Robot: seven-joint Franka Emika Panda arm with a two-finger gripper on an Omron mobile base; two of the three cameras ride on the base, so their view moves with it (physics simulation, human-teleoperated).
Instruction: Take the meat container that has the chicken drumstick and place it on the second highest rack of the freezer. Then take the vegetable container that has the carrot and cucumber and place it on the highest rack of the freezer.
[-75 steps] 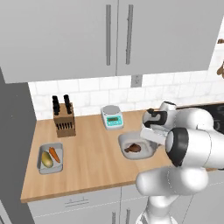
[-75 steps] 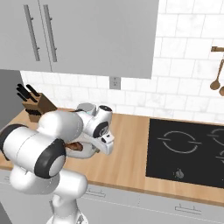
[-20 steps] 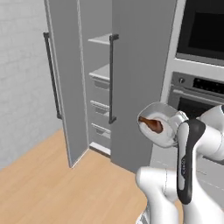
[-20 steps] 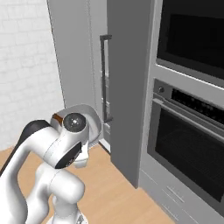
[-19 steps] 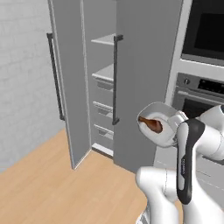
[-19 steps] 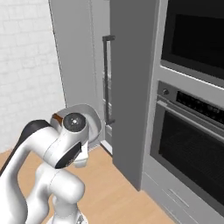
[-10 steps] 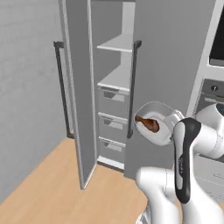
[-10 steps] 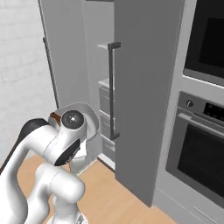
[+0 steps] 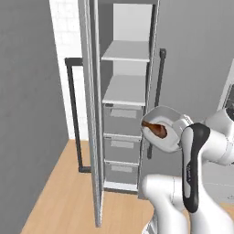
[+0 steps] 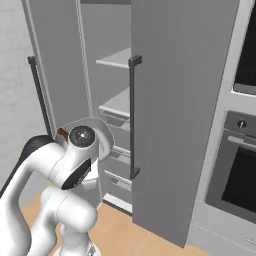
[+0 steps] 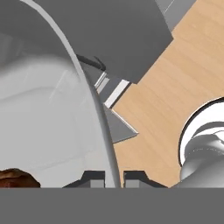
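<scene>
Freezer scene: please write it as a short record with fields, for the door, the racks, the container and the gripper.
freezer door: open
highest rack: nothing on it
second highest rack: nothing on it
below racks: drawers, shut
meat container: held up in front of the drawers
chicken drumstick: inside the container
gripper: shut on the container's rim

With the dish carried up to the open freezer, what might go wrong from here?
The claw pinches just the rim of the meat container, so it may tip and spill the chicken drumstick. The container hangs below the second highest rack, near the drawers; without lifting, it may bump them or the door edge.
</scene>
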